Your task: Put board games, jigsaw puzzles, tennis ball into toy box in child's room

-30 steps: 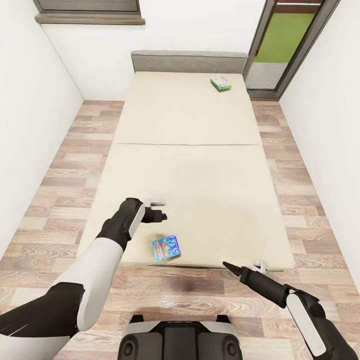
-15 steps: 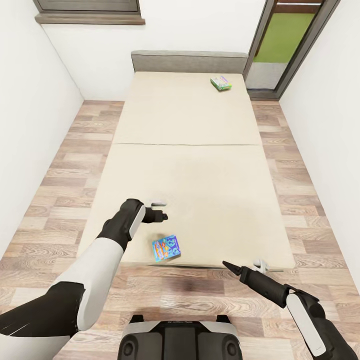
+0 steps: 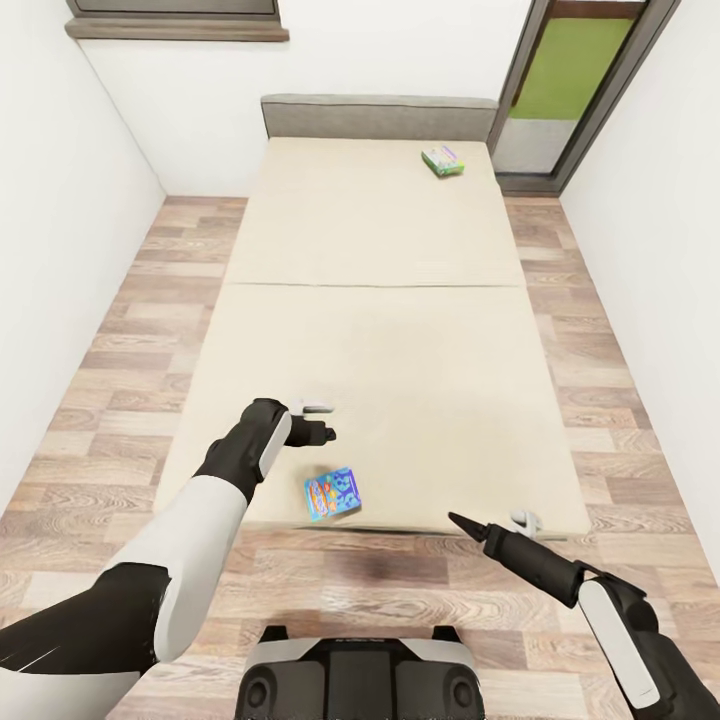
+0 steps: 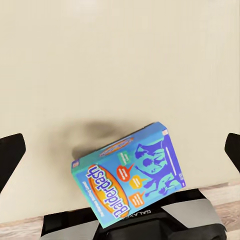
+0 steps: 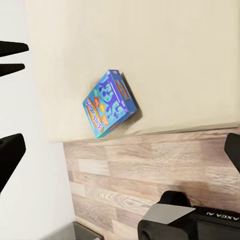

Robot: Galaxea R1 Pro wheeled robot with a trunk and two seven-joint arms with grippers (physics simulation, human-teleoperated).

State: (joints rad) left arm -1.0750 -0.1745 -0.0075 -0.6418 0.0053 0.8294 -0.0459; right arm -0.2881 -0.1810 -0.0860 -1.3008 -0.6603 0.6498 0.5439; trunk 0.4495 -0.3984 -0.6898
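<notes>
I am looking down from the head camera at a long beige bed (image 3: 380, 330) that runs up the middle of the frame to a grey headboard (image 3: 378, 116). The blue rectangular board game box with orange lettering (image 3: 332, 494) lies flat near the bed's bottom edge, just left of centre. The small green board game box (image 3: 442, 161) sits far up the frame, close to the headboard and the bed's right edge; at that range I cannot read its printing.

My black left gripper (image 3: 322, 433) hangs above the mattress, just up and left of the blue box and apart from it. In the left wrist view its two dark fingertips (image 4: 11, 152) sit at opposite sides of the frame, spread wide with nothing between them, and the blue box (image 4: 131, 179) lies below, one corner close to the bed's edge.

My black right gripper (image 3: 462, 525) points up-left over the bare wood-plank floor (image 3: 400, 570) at lower right, short of the bed's corner. From the head it reads as a single dark point, so I lean on the right wrist view: dark fingers (image 5: 11, 150) show near both side edges, probably held apart and empty. That view also shows the blue box (image 5: 109, 103) skewed beside the bed's edge.

Floor strips run along both sides of the bed between white walls, and a doorway (image 3: 560, 90) opens at upper right.
</notes>
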